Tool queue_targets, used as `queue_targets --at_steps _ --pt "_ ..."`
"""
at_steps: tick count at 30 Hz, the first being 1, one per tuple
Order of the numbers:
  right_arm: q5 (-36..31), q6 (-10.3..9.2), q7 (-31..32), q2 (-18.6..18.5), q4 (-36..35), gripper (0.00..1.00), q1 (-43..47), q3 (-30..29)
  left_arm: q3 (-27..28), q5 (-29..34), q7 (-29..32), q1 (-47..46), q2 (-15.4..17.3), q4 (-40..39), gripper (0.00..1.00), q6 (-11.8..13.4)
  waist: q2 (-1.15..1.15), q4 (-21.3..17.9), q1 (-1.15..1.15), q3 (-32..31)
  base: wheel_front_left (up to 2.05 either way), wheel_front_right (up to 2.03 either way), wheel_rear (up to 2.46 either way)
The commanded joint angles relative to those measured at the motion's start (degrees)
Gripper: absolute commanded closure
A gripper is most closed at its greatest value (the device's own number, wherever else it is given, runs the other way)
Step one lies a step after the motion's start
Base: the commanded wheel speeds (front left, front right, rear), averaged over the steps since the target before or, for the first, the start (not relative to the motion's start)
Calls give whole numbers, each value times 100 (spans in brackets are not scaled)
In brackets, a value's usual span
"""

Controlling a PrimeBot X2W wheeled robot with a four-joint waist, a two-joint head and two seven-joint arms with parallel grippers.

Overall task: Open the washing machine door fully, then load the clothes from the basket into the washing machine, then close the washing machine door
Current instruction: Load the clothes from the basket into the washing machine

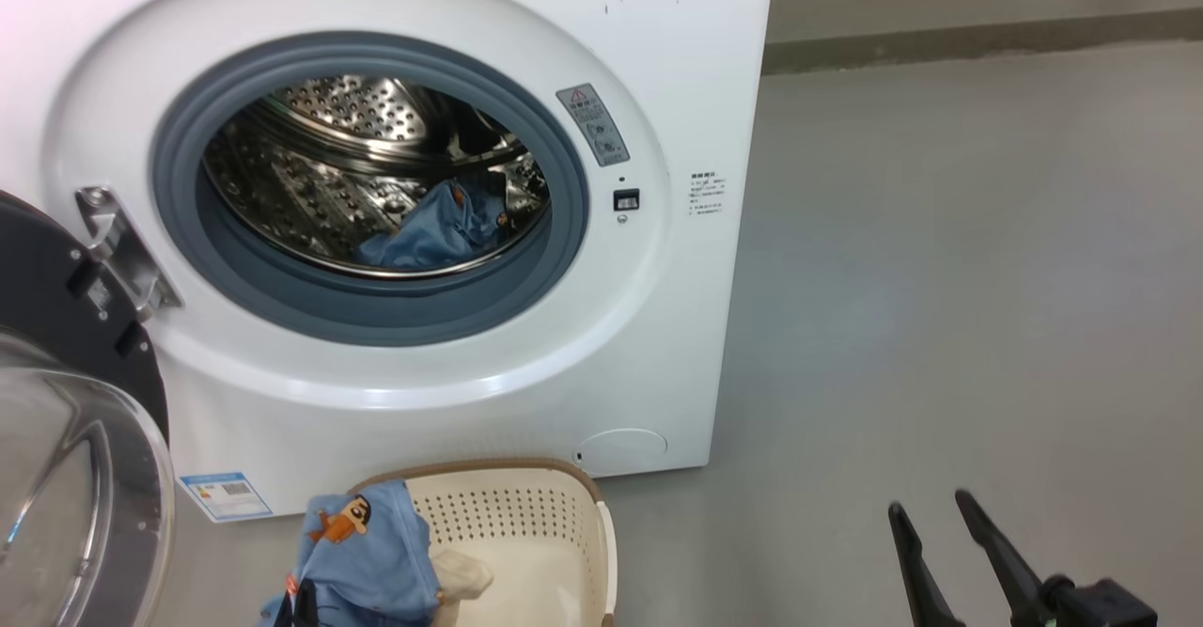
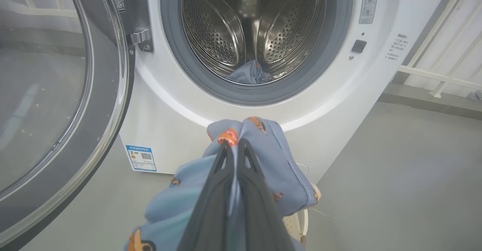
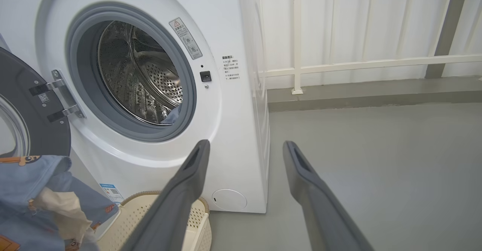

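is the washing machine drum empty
No, a light blue garment lies at the bottom of the perforated steel drum.

The white washing machine (image 1: 658, 72) stood with its black, glass-bowled door (image 1: 38, 270) swung wide open on its left-hand hinge; one light blue garment (image 1: 437, 232) lay low in the perforated steel drum (image 1: 320, 176); more blue clothes (image 1: 371, 552) and a cream cloth (image 1: 465, 572) hung from the closed left gripper above the left end of the cream basket (image 1: 554, 524), just before the machine.

In the head view, the left edge cuts the round glossy black glass-windowed door (image 1: 66, 439); the bottom edge cuts the cream perforated plastic basket (image 1: 526, 514).
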Motion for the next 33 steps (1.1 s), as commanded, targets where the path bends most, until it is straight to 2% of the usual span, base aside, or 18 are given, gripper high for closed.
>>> queue_targets --at_steps 1,14,33 --pt "21 35 -27 -87 -109 0 -32 107 210 77 -78 -122 57 -217 100 35 0 25 0 -54 0 0 0" --pt "4 35 -27 -135 -13 0 135 31 282 159 -78 129 103 -627 100 104 0 -8 0 -147 0 0 0" --pt "-5 35 -27 -98 -7 0 86 85 276 118 -79 163 171 -770 100 108 0 -64 0 -76 0 0 0"
